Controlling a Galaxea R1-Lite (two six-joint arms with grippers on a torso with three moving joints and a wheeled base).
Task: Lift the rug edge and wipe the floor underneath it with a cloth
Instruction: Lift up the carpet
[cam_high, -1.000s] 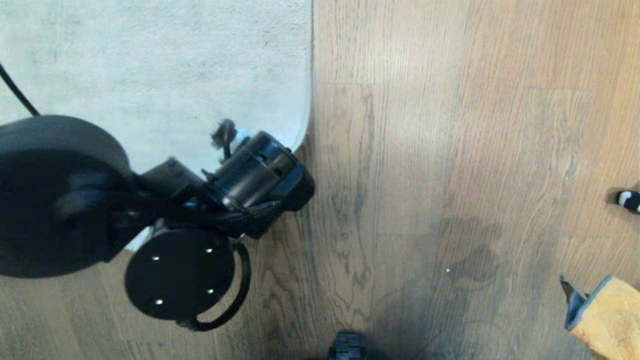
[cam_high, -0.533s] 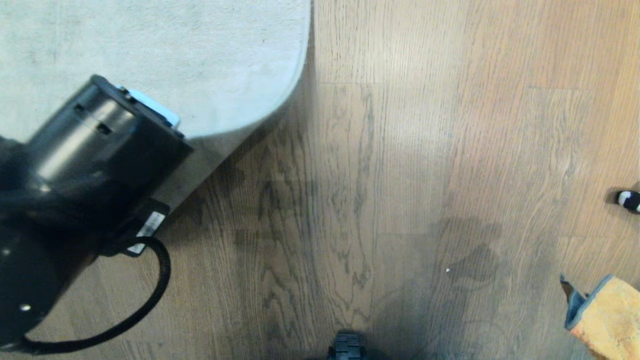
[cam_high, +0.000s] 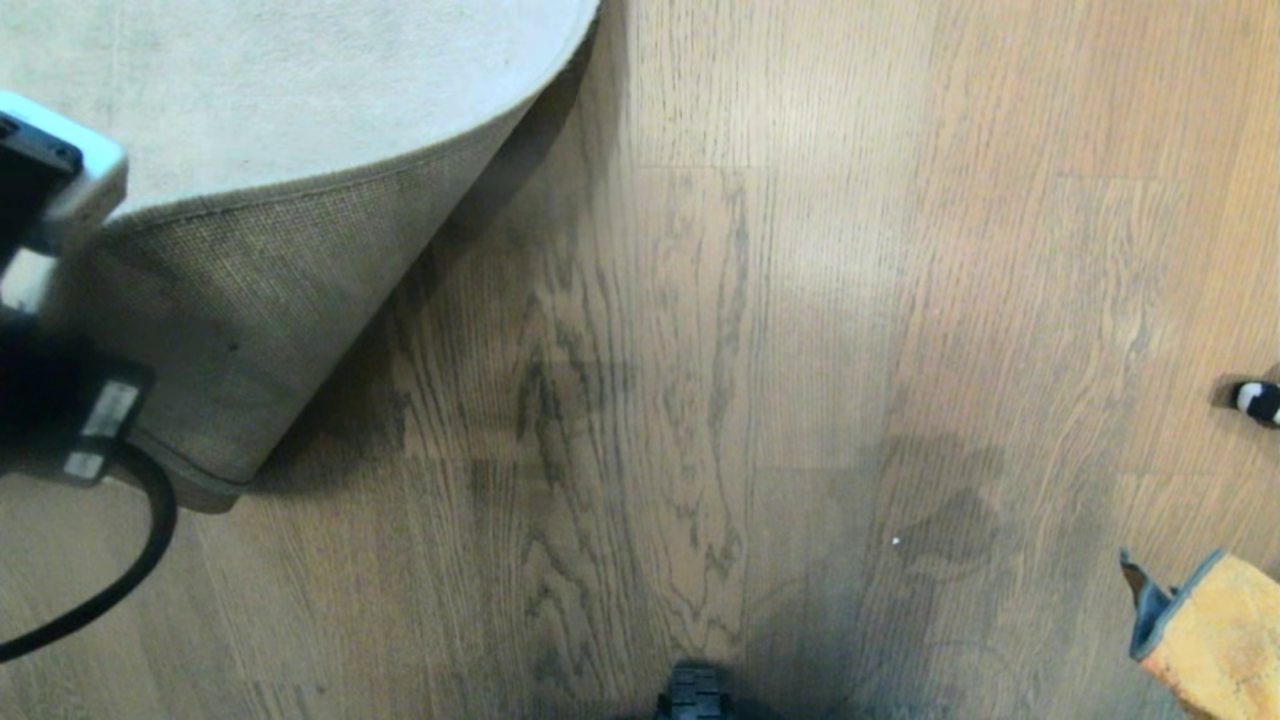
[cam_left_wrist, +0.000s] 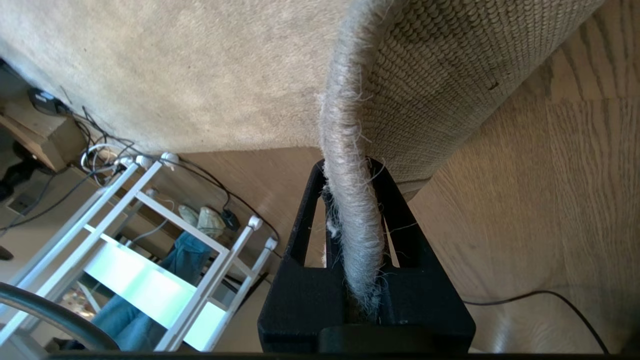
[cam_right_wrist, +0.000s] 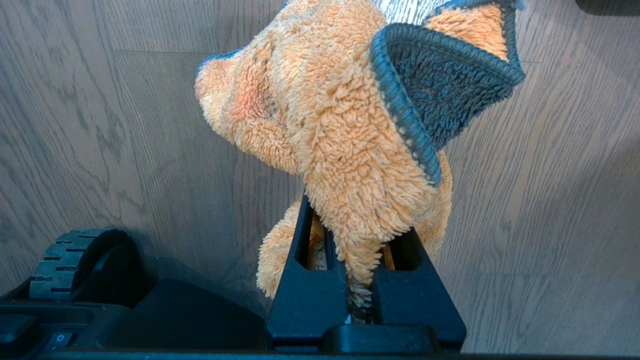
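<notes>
The rug edge (cam_left_wrist: 350, 215) is a fuzzy grey hem, and my left gripper (cam_left_wrist: 350, 167) is shut on it. The rug corner (cam_high: 280, 290) is raised and curled back toward the left, showing its woven tan backing (cam_left_wrist: 440, 75). Brown plank floor (cam_high: 520, 400) lies bare and shaded beside the raised corner. My left arm (cam_high: 50, 300) shows only at the head view's left border. My right gripper (cam_right_wrist: 357, 220) is shut on the orange cloth (cam_right_wrist: 340, 115) with blue-grey trim, which hangs bunched above the floor. That cloth (cam_high: 1210, 630) sits at the head view's lower right.
A small black-and-white object (cam_high: 1258, 400) lies at the right border. The robot's base wheel (cam_high: 693, 695) shows at the bottom. Beyond the rug stand a white rack (cam_left_wrist: 150, 250) and tangled cables (cam_left_wrist: 100, 145). A thin black cable (cam_left_wrist: 540, 297) runs over the floor.
My left arm has swung left and upward, dragging the rug corner with it. The corner went from flat to curled back, baring its backing and more floor. The cloth has not moved.
</notes>
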